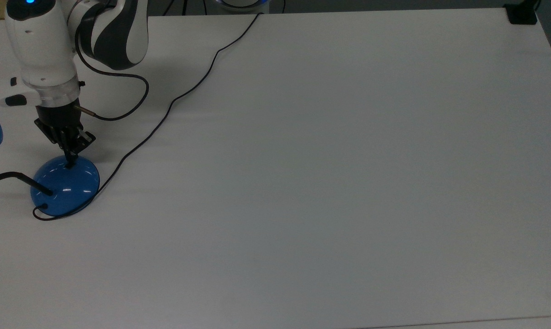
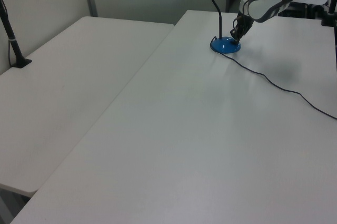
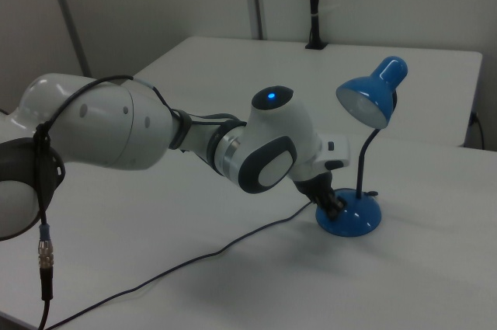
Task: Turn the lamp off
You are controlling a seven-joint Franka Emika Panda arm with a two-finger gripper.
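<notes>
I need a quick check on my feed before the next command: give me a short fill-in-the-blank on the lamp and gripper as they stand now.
1. The gripper tips press on the lamp's dome-shaped ____.
2. The lamp bulb is ____.
3. The lamp's colour is ____.
4. The black cord lies across the white ____.

Missing words: base; off; blue; table

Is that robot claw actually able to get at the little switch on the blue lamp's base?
Yes, it seems so: the gripper is tipped down onto the top of the lamp base, where the switch sits, with nothing in between.
</notes>
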